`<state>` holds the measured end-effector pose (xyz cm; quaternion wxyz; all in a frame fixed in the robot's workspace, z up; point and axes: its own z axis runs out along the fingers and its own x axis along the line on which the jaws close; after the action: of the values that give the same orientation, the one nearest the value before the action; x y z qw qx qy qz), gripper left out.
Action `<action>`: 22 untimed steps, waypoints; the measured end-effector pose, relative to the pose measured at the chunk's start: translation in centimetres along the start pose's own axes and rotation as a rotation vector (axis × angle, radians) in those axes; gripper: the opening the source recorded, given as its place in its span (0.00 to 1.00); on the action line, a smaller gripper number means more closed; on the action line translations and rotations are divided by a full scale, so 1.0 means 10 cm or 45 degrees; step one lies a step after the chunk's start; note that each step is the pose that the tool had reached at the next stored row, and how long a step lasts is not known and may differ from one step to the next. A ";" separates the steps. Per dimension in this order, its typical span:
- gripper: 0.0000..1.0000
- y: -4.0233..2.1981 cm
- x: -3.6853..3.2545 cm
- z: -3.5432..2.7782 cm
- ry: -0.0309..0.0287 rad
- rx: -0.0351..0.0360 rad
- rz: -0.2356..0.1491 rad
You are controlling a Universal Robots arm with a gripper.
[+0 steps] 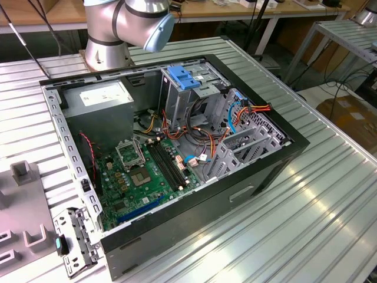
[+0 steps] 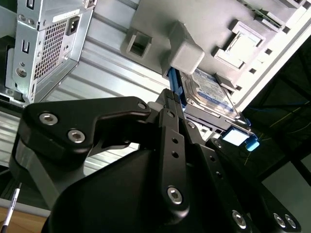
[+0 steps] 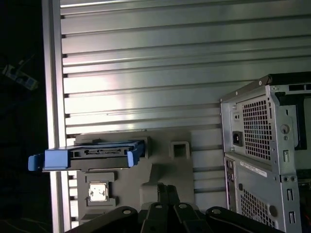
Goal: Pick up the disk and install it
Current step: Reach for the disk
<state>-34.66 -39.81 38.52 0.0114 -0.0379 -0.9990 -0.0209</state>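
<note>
The disk (image 3: 92, 158) stands on edge in a slot of a grey fixture (image 3: 160, 165), its blue rails showing at both ends. In the second wrist view the disk (image 2: 211, 92) shows its silver face and white-and-blue label, with a blue rail along its edge. My black gripper (image 3: 166, 188) hangs above the fixture beside the disk, apart from it, with its two fingers together and nothing between them. In the second wrist view the gripper (image 2: 171, 94) has its tips close to the disk's blue rail. The open computer case (image 1: 177, 147) lies on the ribbed metal table (image 1: 318, 200).
A metal drive cage with a blue handle (image 1: 182, 76) stands at the case's far side, next to the grey power-supply box (image 1: 97, 100). The case's rear (image 3: 267, 155) rises close to the fixture. A small metal bracket (image 1: 76, 242) lies by the case. The table edge (image 3: 53, 121) borders dark floor.
</note>
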 end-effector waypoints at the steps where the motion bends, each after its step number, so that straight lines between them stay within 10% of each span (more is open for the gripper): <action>1: 0.11 -0.001 0.017 0.001 -0.0001 -0.0001 0.000; 15: 0.11 -0.028 0.356 0.019 -0.0001 -0.0001 0.000; 22: 0.11 0.070 0.739 0.064 0.0000 0.0000 0.000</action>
<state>-41.99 -38.53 38.09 0.0114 -0.0379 -0.9990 -0.0209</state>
